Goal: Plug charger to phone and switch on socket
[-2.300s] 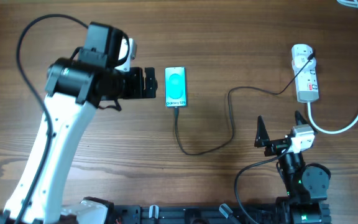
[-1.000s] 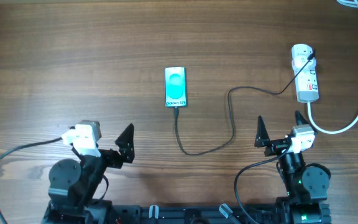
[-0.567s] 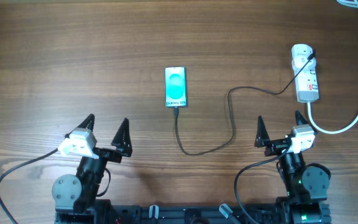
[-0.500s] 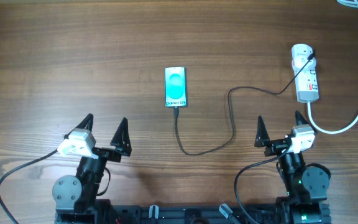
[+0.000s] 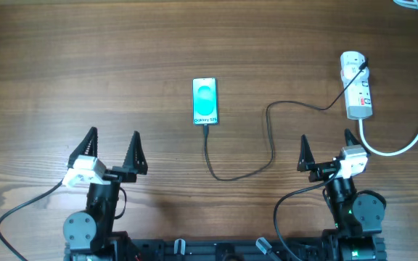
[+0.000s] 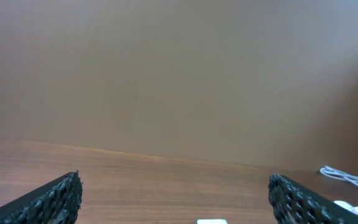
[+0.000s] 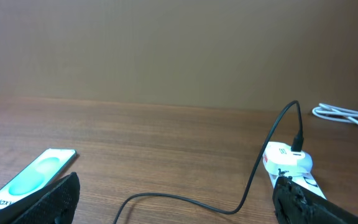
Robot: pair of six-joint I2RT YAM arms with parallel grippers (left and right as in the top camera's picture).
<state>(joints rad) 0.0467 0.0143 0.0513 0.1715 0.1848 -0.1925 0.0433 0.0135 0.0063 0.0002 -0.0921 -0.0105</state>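
Standing at the counter's (image 5: 85,58) near edge, the left hand (image 5: 113,139) has its fingers spread wide and grasps nothing, with a broad run of bare wood ahead of it and out to the left edge. The right hand (image 5: 326,141) is parked the same way at the near edge, released and touching nothing. The phone (image 5: 205,101) lies flat near the counter's middle, well apart from both hands, screen up and lit turquoise, its long sides running away from the arms. The charger (image 5: 271,141) meets the phone's near short edge. From there it loops toward the arms, passes just left of the right hand's fingers, and climbs to the socket (image 5: 356,94). The socket lies close to the right edge, beyond the right hand. Its white cord (image 5: 412,141) curves between the socket and that edge, narrowing the room there. How its switch stands is too small to tell.
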